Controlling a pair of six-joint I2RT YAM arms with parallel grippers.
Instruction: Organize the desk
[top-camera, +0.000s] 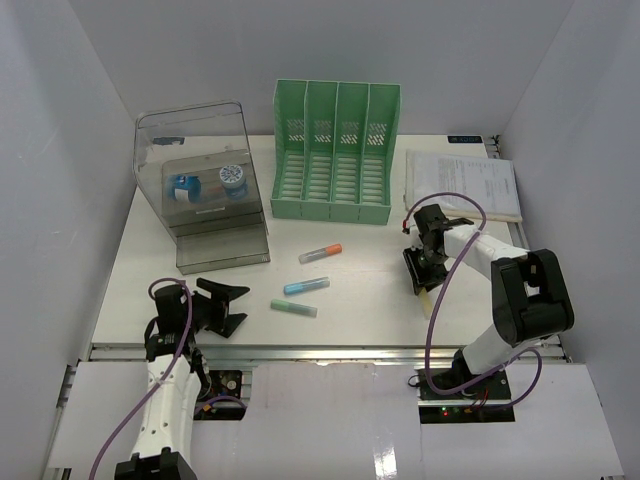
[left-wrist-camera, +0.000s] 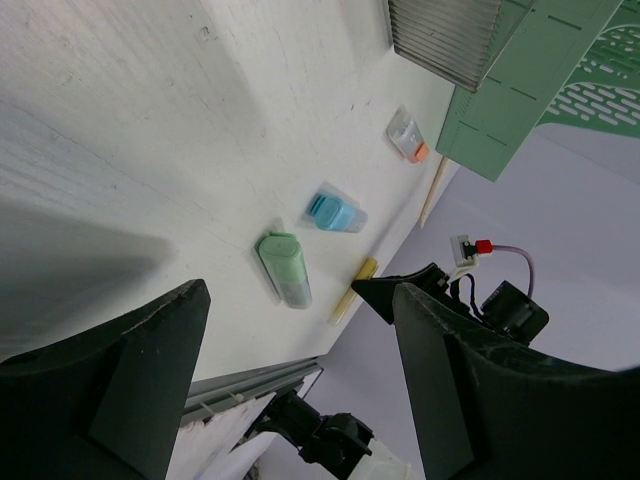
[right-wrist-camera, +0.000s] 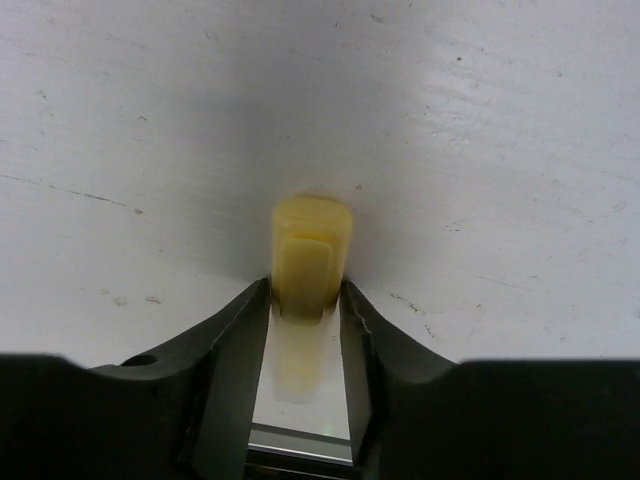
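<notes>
The white desk (top-camera: 380, 270) holds three loose markers near its middle: orange-capped (top-camera: 321, 253), blue-capped (top-camera: 306, 286) and green-capped (top-camera: 293, 308). My right gripper (top-camera: 422, 280) is low over the desk's right side. In the right wrist view it (right-wrist-camera: 305, 300) is shut on a yellow marker (right-wrist-camera: 310, 255), which lies flat along the desk surface; the marker also shows in the top view (top-camera: 428, 297). My left gripper (top-camera: 232, 305) is open and empty at the front left, left of the green marker (left-wrist-camera: 283, 268). In its wrist view the gripper (left-wrist-camera: 300, 300) has wide-apart jaws.
A green slotted file rack (top-camera: 335, 150) stands at the back centre. A clear drawer box (top-camera: 205, 185) with small items inside stands at the back left. A stack of papers (top-camera: 465, 185) lies at the back right. A silver rail (top-camera: 320, 352) runs along the near edge.
</notes>
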